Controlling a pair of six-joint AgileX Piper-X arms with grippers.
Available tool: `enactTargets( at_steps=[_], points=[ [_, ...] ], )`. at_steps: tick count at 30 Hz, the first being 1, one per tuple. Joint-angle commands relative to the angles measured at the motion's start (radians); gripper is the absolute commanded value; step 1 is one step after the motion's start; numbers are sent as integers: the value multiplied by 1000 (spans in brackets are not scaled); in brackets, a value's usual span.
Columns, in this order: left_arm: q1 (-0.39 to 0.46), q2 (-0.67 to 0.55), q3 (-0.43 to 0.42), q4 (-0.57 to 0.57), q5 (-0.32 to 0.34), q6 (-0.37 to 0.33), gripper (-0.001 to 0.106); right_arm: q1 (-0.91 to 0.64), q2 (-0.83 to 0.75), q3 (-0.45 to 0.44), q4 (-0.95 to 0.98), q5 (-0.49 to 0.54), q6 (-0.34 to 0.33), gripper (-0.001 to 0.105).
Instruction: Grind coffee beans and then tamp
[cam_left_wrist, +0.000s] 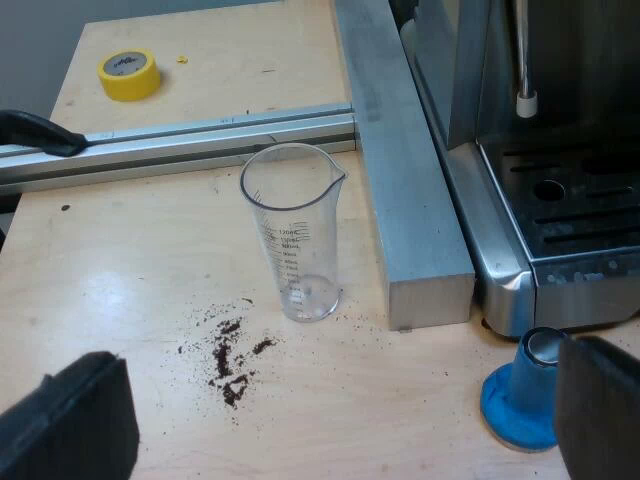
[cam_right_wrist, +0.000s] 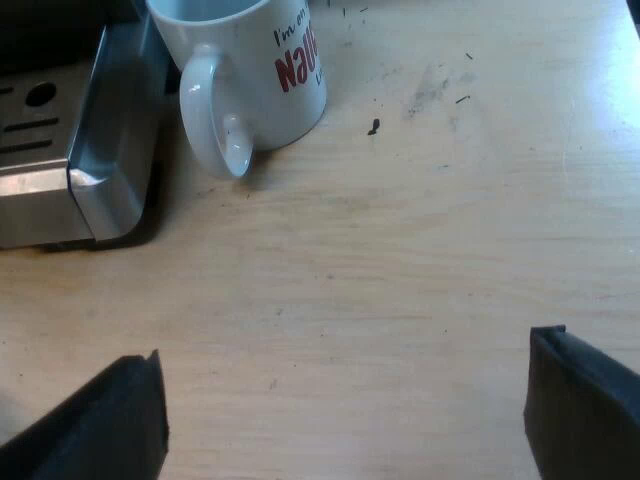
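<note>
Left end effector (cam_left_wrist: 340, 400): fingers wide, holding nothing, well above the tabletop (cam_left_wrist: 150, 270). One finger is well above the blue tamper (cam_left_wrist: 515, 400) and hides part of it in the view. The tamper stands upright on the tabletop at the corner of the espresso machine (cam_left_wrist: 560, 200); can't tell if they touch. Right end effector (cam_right_wrist: 350, 400): also wide and empty, over bare wood.

Step, my read: nothing is gripped, so this looks like a ready pose before a reach, with neither grinding nor tamping under way. The tamper is the closest task item. Picking it up would call for the left end effector to slide over it, centre on the blue body, lower and close, without bumping the machine's corner.

Around: the measuring glass (cam_left_wrist: 292, 235) is upright and empty, just beside a thick metal bar (cam_left_wrist: 410, 200) that lies along the machine's side. A thinner rail (cam_left_wrist: 200, 140) crosses the tabletop beyond the glass and meets the bar. Loose coffee grounds (cam_left_wrist: 230, 365) are scattered between the glass and the left end effector. A yellow tape roll (cam_left_wrist: 129, 74) lies past the rail, near a tabletop corner. A white mug (cam_right_wrist: 250, 60) with red lettering stands just beside the machine's corner, handle toward the right end effector.

In the way: the bar and glass crowd the left arm's path to the machine, and the mug crowds the right arm's.
</note>
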Motion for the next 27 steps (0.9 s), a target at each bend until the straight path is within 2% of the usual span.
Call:
enactTargets(
  at_steps=[1,4,7,12,15,17,22,27],
  points=[
    [-3,-134,-7,-9,14,-6,85,2,-36,-17,-6,-8,4,74],
    [-3,-107,-36,5,54,-6,85,2,-1,-55,20,-36,8,74],
    [-3,-68,-71,25,58,-6,85,42,52,-98,20,-39,10,74],
    [-9,14,-128,34,103,-6,85,146,142,-166,20,-64,-24,74],
    [-32,61,-151,34,109,-6,85,227,205,-204,20,-69,-61,74],
    [-62,93,-163,34,110,-6,85,295,256,-229,15,-116,-89,74],
    [-107,155,-165,33,120,10,85,419,336,-237,-44,-189,-112,74],
    [-121,195,-165,33,148,12,85,550,402,-237,-130,-198,-191,74]
  ],
)
